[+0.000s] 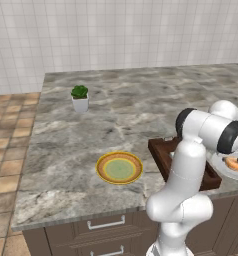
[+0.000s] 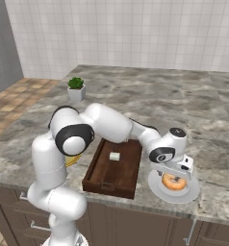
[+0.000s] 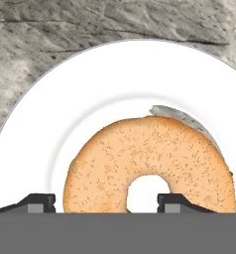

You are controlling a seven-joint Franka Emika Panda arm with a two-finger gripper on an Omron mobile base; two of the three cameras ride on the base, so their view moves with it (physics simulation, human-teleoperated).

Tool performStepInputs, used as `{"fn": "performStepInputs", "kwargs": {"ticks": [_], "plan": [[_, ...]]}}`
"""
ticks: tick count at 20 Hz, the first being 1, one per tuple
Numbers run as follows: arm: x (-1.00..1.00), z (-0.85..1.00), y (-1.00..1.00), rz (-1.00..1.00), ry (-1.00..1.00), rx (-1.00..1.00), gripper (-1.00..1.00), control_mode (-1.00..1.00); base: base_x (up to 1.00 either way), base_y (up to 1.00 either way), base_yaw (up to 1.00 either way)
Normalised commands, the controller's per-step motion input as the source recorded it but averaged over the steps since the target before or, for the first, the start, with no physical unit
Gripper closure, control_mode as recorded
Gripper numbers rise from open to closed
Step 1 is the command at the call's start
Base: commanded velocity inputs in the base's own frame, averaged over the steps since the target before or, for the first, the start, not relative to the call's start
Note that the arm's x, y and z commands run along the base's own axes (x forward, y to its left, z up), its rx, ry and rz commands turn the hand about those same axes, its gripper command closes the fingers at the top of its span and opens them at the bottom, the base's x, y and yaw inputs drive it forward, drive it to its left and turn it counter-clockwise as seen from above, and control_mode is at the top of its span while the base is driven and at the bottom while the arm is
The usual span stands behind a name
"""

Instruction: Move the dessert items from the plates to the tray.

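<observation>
Now the tray [image 2: 117,169] holds the cube [image 2: 114,156]; right of it, the white plate [image 2: 189,191] holds the donut [image 3: 149,166]; gripper [image 3: 106,202] spread astride its rim.

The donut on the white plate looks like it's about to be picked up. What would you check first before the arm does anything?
1. Gripper straddles one side of the donut, one fingertip outside the ring and one in its hole: ok.
2. Firm grip on the donut: not yet; the jaws are open.
3. Donut lies flat on the white plate: ok.
4. Tray has free room beside the pale cube: ok.
5. Yellow-rimmed plate already emptied: ok.
6. Potted plant stands far from the path to the tray: ok.
</observation>
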Motion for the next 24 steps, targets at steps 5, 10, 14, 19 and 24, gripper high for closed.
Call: {"fn": "performStepInputs", "kwargs": {"ticks": [5, 10, 14, 19, 24], "plan": [[0.0, -0.02, 0.16, 0.09, 0.0, 0.02, -1.0, -1.0, 0.0, 0.0, 0.0], [0.0, 0.0, 0.28, 0.07, 0.0, 0.0, -1.0, -1.0, 0.0, 0.0, 0.0], [0.0, -0.01, 0.32, 0.07, 0.0, 0.0, -1.0, -1.0, 0.0, 0.0, 0.0], [0.0, -0.3, 0.11, 0.04, 0.0, 0.0, -1.0, -1.0, 0.0, 0.0, 0.0], [0.0, -0.52, 0.0, 0.0, 0.0, 0.0, -1.0, -1.0, 0.0, 0.0, 0.0]]}}
